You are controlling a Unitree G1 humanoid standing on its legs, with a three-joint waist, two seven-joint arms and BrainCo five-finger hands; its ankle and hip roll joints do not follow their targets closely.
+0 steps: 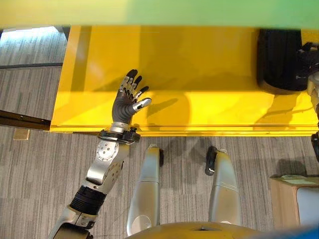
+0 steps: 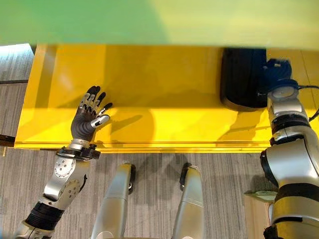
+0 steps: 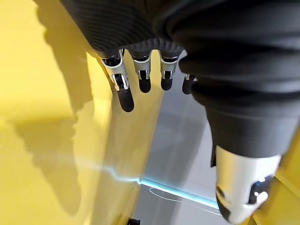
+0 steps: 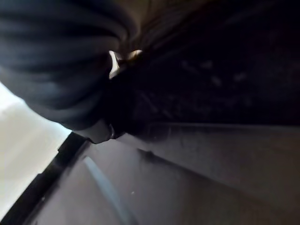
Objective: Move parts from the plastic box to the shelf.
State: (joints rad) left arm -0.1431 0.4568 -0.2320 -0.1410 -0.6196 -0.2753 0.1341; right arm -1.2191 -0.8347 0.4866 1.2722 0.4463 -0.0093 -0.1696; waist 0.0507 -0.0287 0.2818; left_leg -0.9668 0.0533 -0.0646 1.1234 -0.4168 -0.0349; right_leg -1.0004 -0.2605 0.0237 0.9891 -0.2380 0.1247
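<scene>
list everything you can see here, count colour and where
shelf board: one, yellow, wide flat surface across the middle, in front of the robot
upper shelf edge: one, green, band across the top
black part: one, black, on the yellow board at its right end
floor: grey striped carpet, below and left of the board
box: one, tan, on the floor at lower right
left hand: one, fingers straight, flat over the board's front left, holding nothing
right hand: one, against the black part's right side, fingers hidden

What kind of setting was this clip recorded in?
Probably a workshop or lab storage area: a broad yellow shelf board under a green upper level, a black smooth part on the shelf, and grey striped carpet floor.
</scene>
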